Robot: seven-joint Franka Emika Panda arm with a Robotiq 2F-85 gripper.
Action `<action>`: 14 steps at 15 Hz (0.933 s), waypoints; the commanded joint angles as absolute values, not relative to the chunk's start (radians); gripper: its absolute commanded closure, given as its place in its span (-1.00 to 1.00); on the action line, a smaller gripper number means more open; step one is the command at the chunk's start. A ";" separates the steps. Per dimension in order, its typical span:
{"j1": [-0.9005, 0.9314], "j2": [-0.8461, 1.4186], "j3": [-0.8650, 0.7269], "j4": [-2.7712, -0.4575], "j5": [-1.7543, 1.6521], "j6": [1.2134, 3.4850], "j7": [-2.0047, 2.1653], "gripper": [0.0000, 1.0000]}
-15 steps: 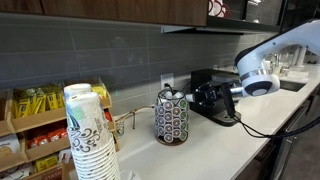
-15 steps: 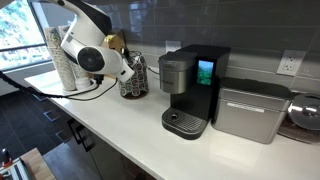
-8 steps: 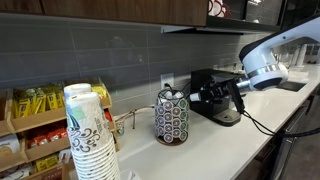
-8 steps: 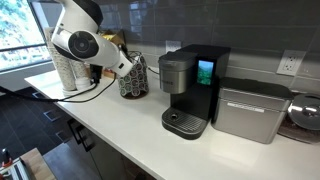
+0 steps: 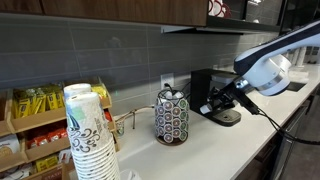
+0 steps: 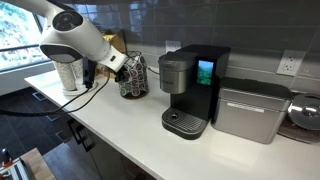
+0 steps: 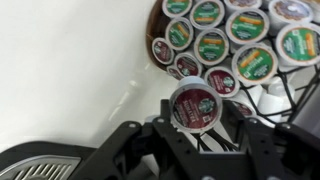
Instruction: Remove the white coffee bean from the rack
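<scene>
The rack (image 5: pixel 171 118) is a dark wire carousel studded with round pod lids, standing on the white counter; it also shows in an exterior view (image 6: pixel 133 78) and in the wrist view (image 7: pixel 215 40). My gripper (image 7: pixel 195 112) is shut on the white coffee bean (image 7: pixel 195 104), a small round pod with a white rim and a dark red lid, held between the two black fingers just off the rack's side. In both exterior views the gripper (image 5: pixel 213 102) (image 6: pixel 118 66) hangs beside the rack, a short way from it. The rack's other pods have green and reddish lids.
A black coffee machine (image 6: pixel 190 85) stands right next to the rack, behind my gripper (image 5: pixel 203 85). A silver box appliance (image 6: pixel 250 110) sits further along. A stack of paper cups (image 5: pixel 90 135) and a wooden shelf of yellow packets (image 5: pixel 35 108) stand on the rack's far side.
My gripper has drawn back from the rack's side and away from it, with the arm sinking and swinging outward. The rack has not moved.
</scene>
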State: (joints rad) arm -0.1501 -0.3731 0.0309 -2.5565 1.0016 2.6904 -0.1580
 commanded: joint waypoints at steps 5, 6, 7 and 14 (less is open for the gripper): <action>-0.362 -0.444 0.212 -2.648 0.417 2.522 0.134 0.43; -0.374 -0.447 0.220 -2.640 0.360 2.472 0.144 0.43; -0.286 -0.441 0.130 -2.637 0.253 2.440 0.182 0.43; -0.206 -0.420 0.100 -2.622 0.010 2.306 0.215 0.43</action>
State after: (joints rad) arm -0.2574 -0.4273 0.1207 -2.6160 0.0786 2.3245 0.1798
